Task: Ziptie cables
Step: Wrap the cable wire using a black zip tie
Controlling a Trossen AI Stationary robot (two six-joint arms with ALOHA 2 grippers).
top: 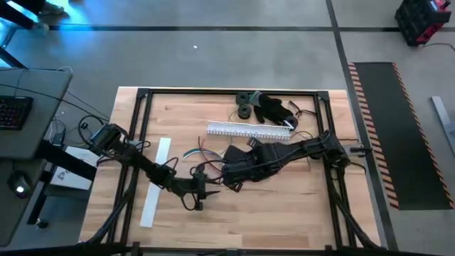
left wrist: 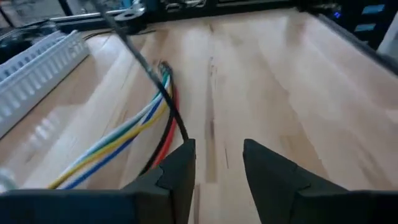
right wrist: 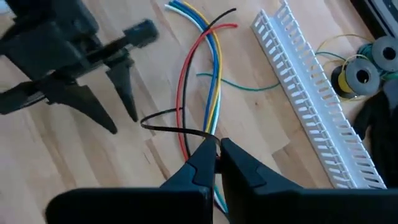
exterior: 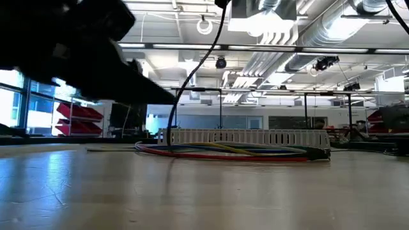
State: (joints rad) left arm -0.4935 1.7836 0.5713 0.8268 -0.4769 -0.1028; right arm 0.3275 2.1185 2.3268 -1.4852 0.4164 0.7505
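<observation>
Two hands work mid-surface, close together. Right hand [right wrist: 216, 151] is nearest in its wrist view: tips closed on the end of a thin black ziptie [right wrist: 163, 126] that loops across the bundle; looks like it's pinching only the ziptie end, not the wires. Cables lie flat on the wood surface [top: 284, 206], red, blue, yellow, white, black, fanning out at the far end, w/ one green wire straying sideways. Left hand [right wrist: 112, 102] sits just beside the bundle, fingers apart, holding nothing; its own wrist view shows the gap between its fingers [left wrist: 180, 171] open, cables [left wrist: 134, 127] running past next to them. Beyond the bundle, white slotted duct [top: 249, 130] lies parallel, near but apart. Farthest, by the surface's back edge, black round parts and small spools [top: 245, 105].
</observation>
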